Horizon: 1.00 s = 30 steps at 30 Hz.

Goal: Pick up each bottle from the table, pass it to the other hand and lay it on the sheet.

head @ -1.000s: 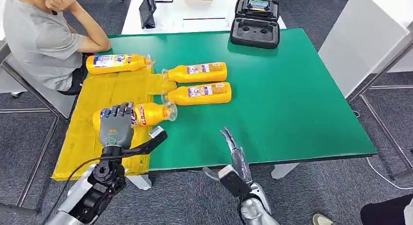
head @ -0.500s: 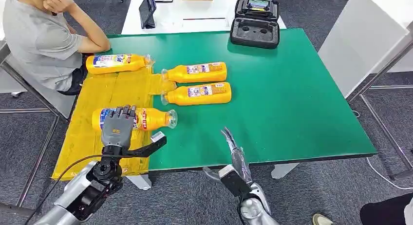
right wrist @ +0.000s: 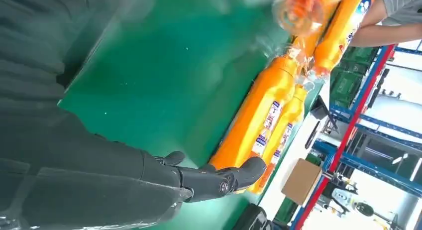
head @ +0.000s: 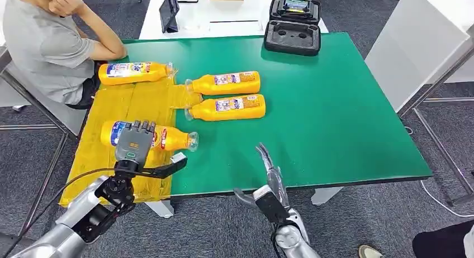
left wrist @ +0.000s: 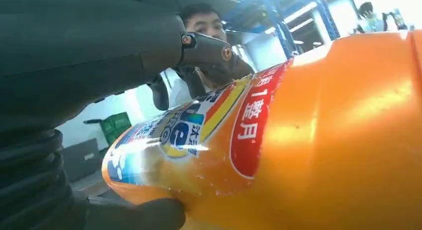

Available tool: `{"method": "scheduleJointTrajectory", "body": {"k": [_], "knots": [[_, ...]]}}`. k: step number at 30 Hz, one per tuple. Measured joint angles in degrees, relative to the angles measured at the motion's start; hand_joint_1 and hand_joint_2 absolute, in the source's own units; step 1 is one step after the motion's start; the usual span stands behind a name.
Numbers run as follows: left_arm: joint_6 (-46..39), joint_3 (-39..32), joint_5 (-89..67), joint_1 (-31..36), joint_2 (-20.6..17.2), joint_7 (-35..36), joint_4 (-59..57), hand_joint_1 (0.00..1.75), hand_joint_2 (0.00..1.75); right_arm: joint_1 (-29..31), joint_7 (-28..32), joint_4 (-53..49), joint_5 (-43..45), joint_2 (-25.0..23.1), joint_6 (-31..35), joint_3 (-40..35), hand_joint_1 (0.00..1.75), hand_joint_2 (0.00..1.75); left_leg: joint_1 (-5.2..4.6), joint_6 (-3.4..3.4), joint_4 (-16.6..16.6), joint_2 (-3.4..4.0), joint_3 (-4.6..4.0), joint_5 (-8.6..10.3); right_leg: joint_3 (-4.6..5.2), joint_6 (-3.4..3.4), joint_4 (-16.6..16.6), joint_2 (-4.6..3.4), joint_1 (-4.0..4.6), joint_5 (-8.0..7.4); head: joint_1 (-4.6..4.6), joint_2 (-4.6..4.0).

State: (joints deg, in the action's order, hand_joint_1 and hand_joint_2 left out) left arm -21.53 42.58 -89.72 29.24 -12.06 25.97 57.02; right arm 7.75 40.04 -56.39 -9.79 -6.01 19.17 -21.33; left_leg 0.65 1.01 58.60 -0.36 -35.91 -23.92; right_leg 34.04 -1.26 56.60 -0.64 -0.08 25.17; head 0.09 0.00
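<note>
While my left hand (head: 134,144) wraps the near bottle (head: 167,138) over the yellow sheet (head: 120,104), seemingly just set down, I keep the right hand (head: 268,177) empty and spread at the table (head: 335,113) edge; three other bottles (head: 226,95) wait.

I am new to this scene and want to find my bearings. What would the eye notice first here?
The left hand grips an orange bottle over the yellow sheet at the green table's left end. Two more orange bottles lie side by side mid-table. A seated person watches from the far left corner.
</note>
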Motion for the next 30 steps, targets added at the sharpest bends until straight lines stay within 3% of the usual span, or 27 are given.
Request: {"method": "scheduleJointTrajectory", "body": {"k": [30], "knots": [[3.67,-3.25,0.0,1.35,0.92,-2.77,-6.47,1.75,1.75,0.79,0.0,1.68,0.35,-0.37,-0.33,-0.17,0.0,1.75,0.0,0.0,0.0,-0.01,0.0,0.0,0.0,0.0,0.0,0.0,0.0,0.0,0.0,0.0]]}}
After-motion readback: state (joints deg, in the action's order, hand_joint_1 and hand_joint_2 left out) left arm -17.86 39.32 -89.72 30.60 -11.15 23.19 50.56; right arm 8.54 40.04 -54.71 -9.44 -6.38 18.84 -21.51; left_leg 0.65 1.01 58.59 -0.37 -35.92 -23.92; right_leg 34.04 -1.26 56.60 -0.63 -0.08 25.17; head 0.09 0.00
